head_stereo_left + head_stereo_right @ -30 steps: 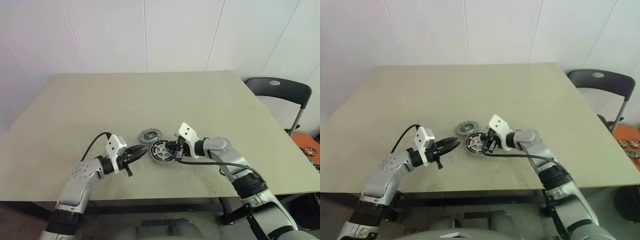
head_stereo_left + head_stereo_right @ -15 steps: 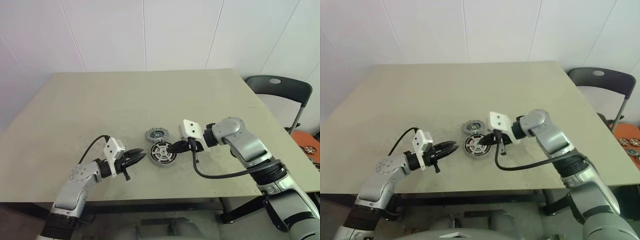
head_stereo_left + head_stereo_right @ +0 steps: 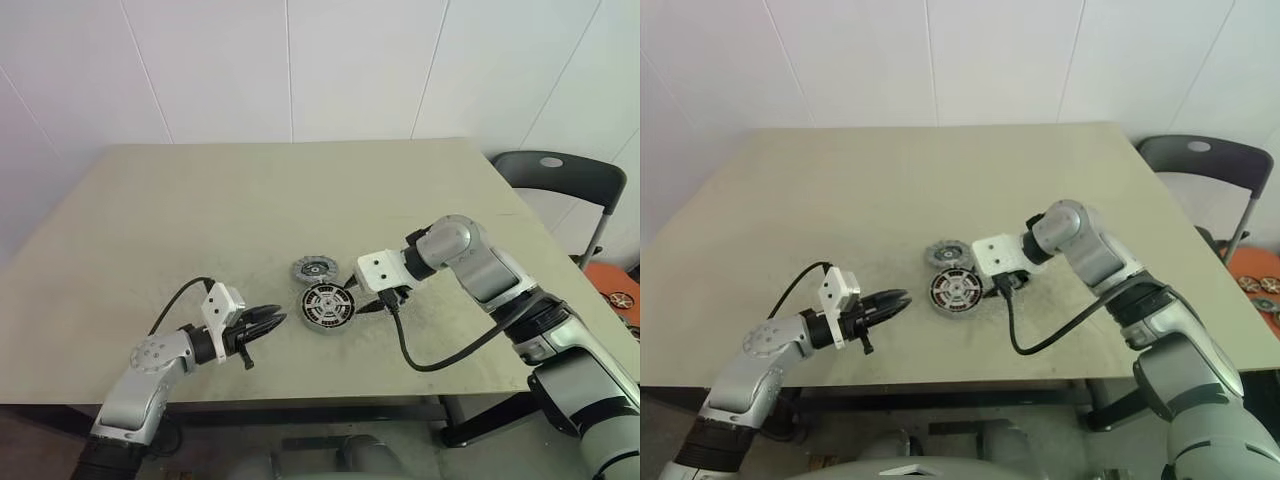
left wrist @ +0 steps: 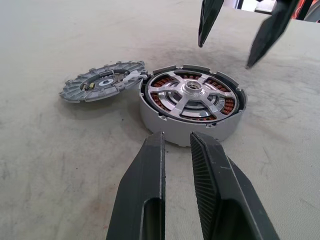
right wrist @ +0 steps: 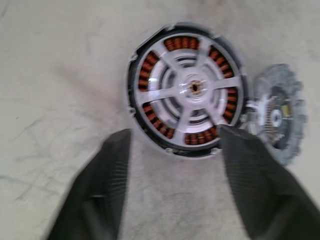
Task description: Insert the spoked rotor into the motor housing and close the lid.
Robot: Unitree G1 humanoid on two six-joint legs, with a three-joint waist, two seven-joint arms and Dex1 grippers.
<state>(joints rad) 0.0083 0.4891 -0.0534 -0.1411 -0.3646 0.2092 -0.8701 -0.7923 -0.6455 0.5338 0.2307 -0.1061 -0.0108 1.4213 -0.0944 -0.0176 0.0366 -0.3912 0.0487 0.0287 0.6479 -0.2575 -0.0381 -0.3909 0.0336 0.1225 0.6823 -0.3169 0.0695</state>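
Note:
The motor housing (image 4: 190, 127) rests on the beige table (image 3: 250, 200) near its front middle. The spoked rotor (image 4: 192, 95) sits inside it, copper windings showing through the gaps between its silver spokes. The lid (image 4: 102, 86), a grey toothed disc, lies just behind the housing and leans on its rim. My left gripper (image 3: 275, 320) is slightly open and empty, pointing at the housing's left side from a short way off. My right gripper (image 5: 175, 134) hangs open over the housing's right edge, pointing down, with nothing between its fingers (image 4: 210, 25).
A dark folding chair (image 3: 555, 175) stands beyond the table's right edge, with an orange tray of parts (image 3: 620, 285) beside it. The right wrist's black cable (image 3: 440, 355) loops low over the table near the front edge.
The right gripper has opened, let go of the housing's edge, risen and rolled to point down over it. The left gripper stays slightly open and has drawn slightly away.

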